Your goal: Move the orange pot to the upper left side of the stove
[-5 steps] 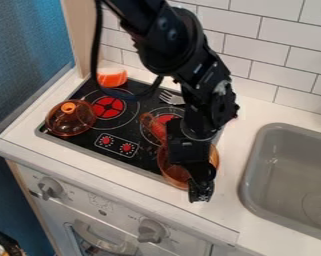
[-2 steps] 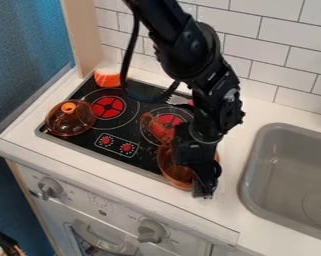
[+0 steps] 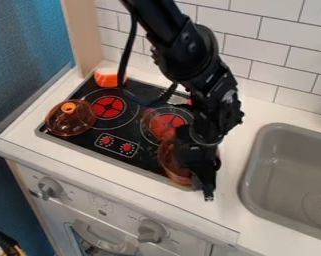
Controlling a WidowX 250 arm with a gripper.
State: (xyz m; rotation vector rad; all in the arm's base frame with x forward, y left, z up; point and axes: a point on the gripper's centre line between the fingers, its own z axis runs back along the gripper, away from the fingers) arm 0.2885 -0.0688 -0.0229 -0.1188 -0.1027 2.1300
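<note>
The gripper (image 3: 208, 192) hangs over the right front edge of the stove, partly in front of the orange pot; cannot tell whether it is open or shut. The translucent orange pot (image 3: 168, 159) lies at the stove's lower right corner, its handle pointing up and left over the right burner. Its right part is hidden behind the gripper. The black stove top (image 3: 89, 140) has a red burner at upper left and another at right.
An orange lid (image 3: 70, 118) with a knob rests on the stove's left side. An orange and white object (image 3: 108, 77) stands at its back left corner. The grey sink (image 3: 273, 165) is to the right, the tiled wall behind.
The gripper has shifted slightly right and down from where it was a second ago. The pot looks slightly shifted or tilted since the previous frame, its handle a little higher.
</note>
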